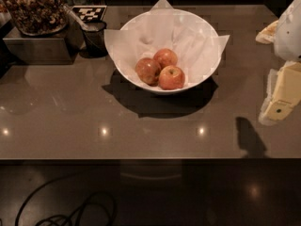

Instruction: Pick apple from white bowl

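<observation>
Counter [70,131] lower frame; pincer [281,100] at right edge, open; three apples [171,77] in white bowl [200,80], upper centre.

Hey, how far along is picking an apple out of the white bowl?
Done: nothing yet; all three apples sit in the white bowl. In hand: the tool hangs at the right edge of the counter, apart from the bowl. Left: reach in, grip one apple, lift it out.

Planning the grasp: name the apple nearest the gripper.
The front-right apple in the white bowl; the other two lie farther from the gripper at the right edge.
</observation>
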Tool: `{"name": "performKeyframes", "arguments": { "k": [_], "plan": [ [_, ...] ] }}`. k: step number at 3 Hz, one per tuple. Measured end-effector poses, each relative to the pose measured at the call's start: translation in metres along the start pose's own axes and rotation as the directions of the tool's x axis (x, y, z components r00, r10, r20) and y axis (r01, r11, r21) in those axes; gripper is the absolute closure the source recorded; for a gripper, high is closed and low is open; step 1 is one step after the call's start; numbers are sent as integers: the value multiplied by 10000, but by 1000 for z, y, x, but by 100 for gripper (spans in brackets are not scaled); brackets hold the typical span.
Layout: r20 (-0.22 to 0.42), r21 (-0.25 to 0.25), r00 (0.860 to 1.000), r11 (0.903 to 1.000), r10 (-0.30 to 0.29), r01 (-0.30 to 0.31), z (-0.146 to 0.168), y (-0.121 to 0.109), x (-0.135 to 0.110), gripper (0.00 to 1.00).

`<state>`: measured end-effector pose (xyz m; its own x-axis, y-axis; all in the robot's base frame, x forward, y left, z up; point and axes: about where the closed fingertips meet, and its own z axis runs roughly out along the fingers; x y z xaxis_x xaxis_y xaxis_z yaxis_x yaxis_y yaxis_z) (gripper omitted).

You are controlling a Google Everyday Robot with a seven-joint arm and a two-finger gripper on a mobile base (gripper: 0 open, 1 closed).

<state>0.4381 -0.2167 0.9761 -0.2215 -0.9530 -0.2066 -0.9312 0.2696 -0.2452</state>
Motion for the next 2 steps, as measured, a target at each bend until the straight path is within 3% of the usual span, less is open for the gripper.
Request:
{"name": "performKeyframes", "arguments": {
  "k": [1,2],
  "plan": [
    [3,1,10000,10000,4,-4,0,0,0,0],
    [265,45,9988,9992,406,-407,-1,-7,-2,0]
  ]
}}
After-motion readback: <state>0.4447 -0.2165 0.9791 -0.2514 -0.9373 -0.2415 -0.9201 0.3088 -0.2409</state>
